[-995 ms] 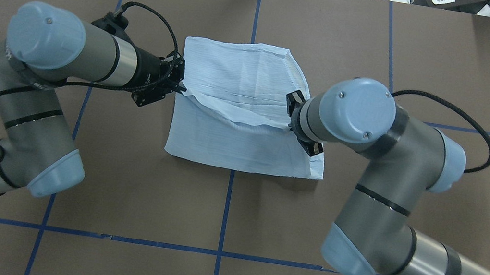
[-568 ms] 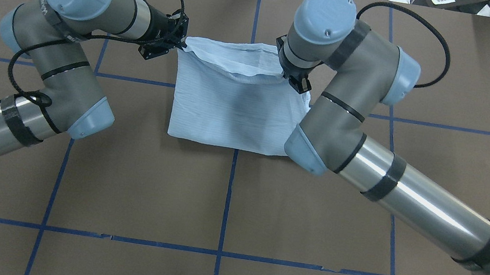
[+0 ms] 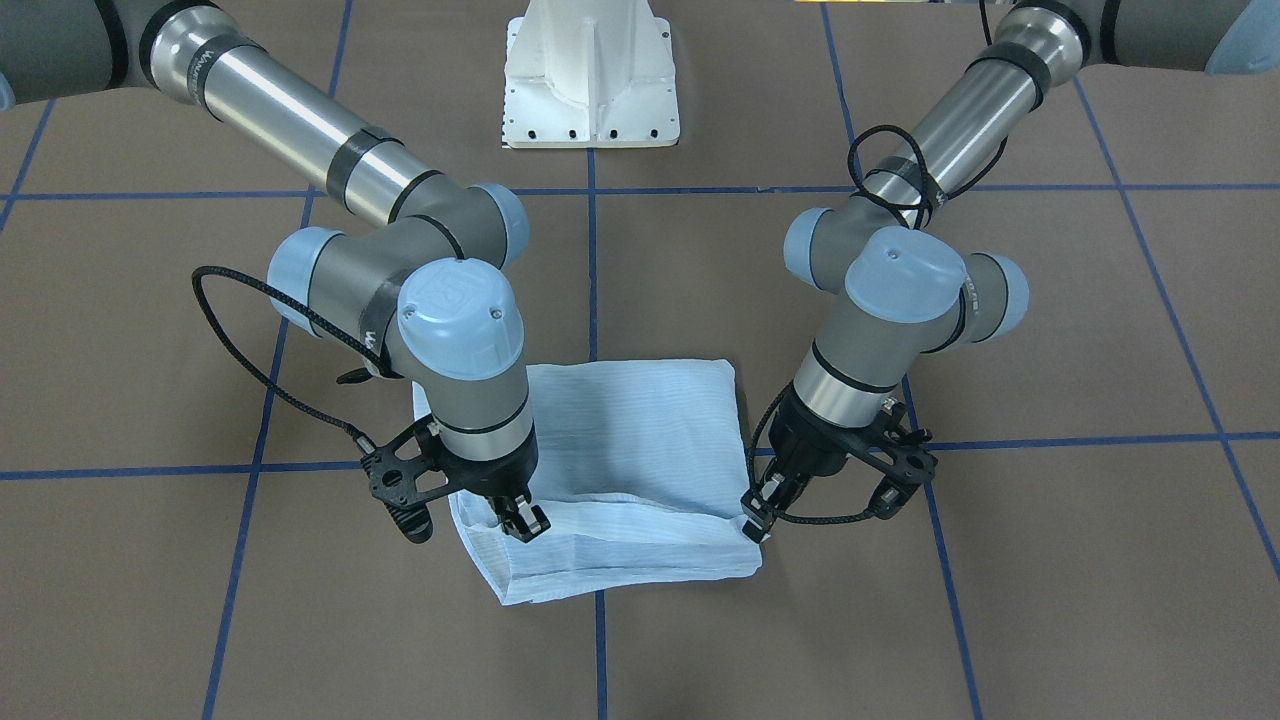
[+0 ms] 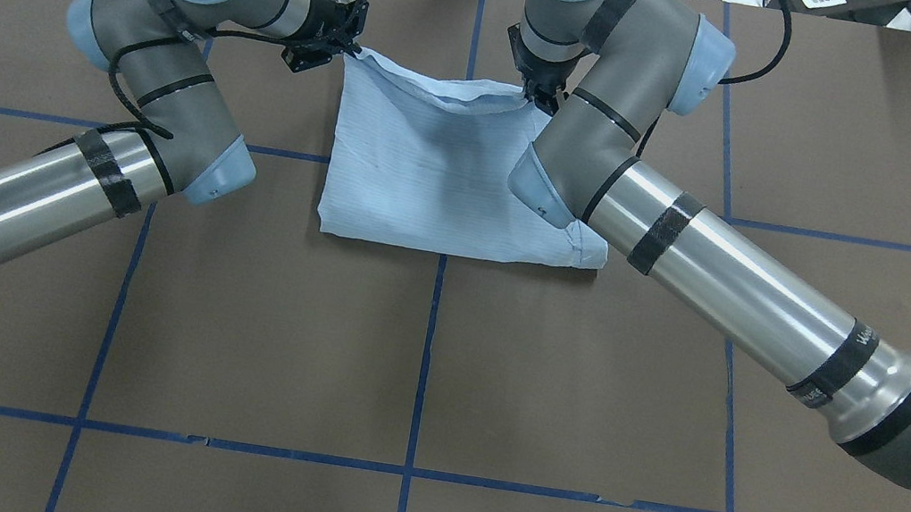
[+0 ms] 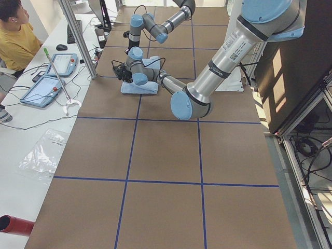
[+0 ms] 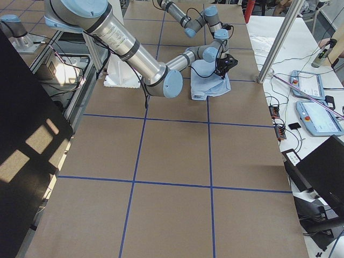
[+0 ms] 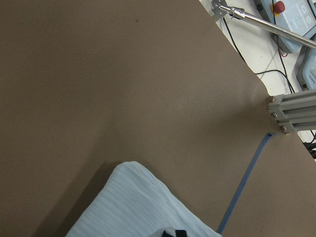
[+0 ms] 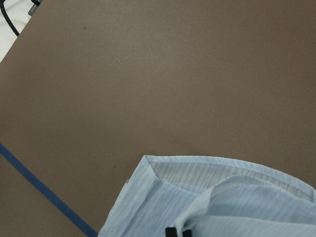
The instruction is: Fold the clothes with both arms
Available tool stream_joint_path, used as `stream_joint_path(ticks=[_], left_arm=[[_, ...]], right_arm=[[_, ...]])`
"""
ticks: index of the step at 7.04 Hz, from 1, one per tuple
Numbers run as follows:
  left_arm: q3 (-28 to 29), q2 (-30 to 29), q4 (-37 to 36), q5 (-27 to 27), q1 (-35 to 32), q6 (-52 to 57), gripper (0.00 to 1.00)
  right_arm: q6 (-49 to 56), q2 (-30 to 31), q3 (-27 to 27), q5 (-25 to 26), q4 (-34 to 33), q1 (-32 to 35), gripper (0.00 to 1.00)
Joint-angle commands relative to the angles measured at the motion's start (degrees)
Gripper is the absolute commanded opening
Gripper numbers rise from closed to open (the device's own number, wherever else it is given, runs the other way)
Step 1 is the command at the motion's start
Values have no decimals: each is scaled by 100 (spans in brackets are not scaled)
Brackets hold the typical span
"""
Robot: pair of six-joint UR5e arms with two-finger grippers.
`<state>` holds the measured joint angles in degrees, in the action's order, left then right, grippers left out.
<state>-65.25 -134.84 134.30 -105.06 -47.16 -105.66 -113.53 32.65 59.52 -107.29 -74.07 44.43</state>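
Shirt (image 4: 429, 189): probably light, limp and quick to sag, so best taken by its corners; thin pale blue pinstriped cloth, folded roughly square toward the far side of the table (image 4: 422, 359); near edge lies flat; far edge droops between left gripper (image 4: 351, 51) and right gripper (image 4: 538, 99), each pinched closed on a corner.

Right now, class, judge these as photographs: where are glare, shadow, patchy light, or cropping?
Overhead exterior: glare streaks the silver tube of the right arm, and a soft shadow lies on the shirt just below its raised far edge. Exterior right: sunlit patches fall on the dark panel. Left wrist-mounted: the left gripper is cropped by the bottom edge.
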Motion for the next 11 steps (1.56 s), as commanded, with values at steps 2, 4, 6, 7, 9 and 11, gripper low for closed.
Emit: stream_joint_path(ticks=[2,4,6,7,9,11], left_arm=[[346,-51,96,240,-48,782,56],[381,2,105,223,-215,968,58],[111,298,192,171,-320,1596,57],[-474,823,140,40,-321,2480,57],[-1190,1703,175,-679,-565,4097,57],[-1131,2039,184,-1102,-995,6284,58]], right_arm=[[577,-432,-1035,-255,532,135,100],[1104,-426,-1083,-677,622,451,100],[1778,-112,-892,-706,613,557,100],[2530,369,-429,-749,596,671,100],[3954,1530,513,-1169,552,1082,100],[5430,2032,577,-1443,490,1452,100]])
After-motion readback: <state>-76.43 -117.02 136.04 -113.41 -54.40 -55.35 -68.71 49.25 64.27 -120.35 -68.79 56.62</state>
